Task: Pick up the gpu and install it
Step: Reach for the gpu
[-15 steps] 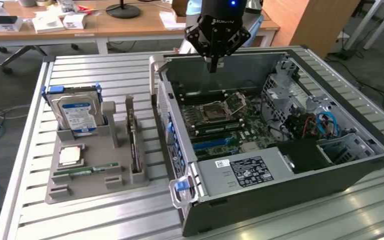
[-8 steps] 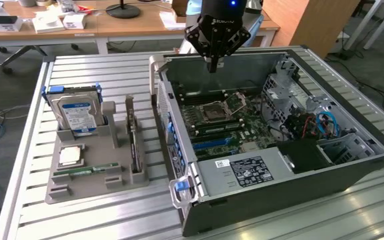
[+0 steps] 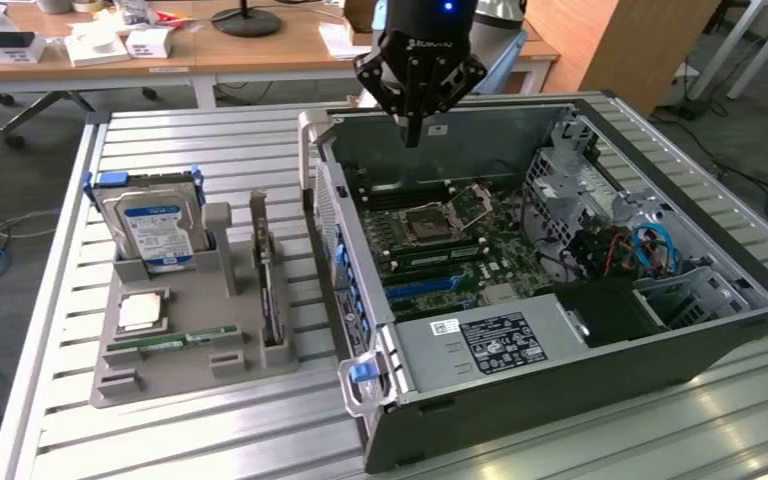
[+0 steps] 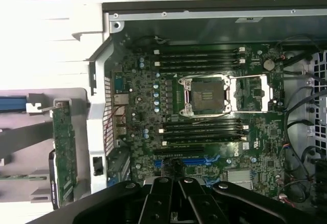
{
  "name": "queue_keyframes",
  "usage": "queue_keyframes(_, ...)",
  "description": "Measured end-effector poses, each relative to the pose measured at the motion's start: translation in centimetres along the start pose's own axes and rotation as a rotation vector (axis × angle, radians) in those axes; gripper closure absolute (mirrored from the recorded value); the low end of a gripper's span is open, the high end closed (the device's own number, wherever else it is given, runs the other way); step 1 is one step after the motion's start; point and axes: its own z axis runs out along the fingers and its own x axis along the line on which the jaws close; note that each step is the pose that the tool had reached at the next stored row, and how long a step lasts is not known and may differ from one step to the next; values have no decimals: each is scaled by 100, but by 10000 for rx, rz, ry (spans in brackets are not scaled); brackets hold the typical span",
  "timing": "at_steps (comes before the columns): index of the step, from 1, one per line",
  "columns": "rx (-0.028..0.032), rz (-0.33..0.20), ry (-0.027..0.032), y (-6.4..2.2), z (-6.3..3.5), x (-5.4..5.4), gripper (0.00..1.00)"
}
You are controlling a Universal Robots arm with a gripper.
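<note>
Tool (image 3: 414,138) shut, empty, above open PC case (image 3: 678,345). gpu (image 3: 267,280) on edge in gray holder (image 3: 177,372) on desk (image 3: 157,140), 8 o'clock from tool in exterior view. Likely light, stiff, fragile: pinch bare top edge.

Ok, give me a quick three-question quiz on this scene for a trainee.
1. True or false: the gripper is shut and holds nothing.
2. Short answer: what does the gripper hang over?
3. Pick one: the gpu is A) standing on edge in the gray holder, on the exterior view's left of the computer case; B) in the gripper; C) plugged into a slot inside the case.

Key: 1, true. 2, the open computer case, with its motherboard below. 3, A.
</note>
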Motion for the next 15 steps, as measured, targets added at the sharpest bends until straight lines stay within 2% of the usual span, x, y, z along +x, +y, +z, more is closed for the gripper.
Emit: queue_keyframes(15, -1, 1, 0, -21, 11, 563, 89)
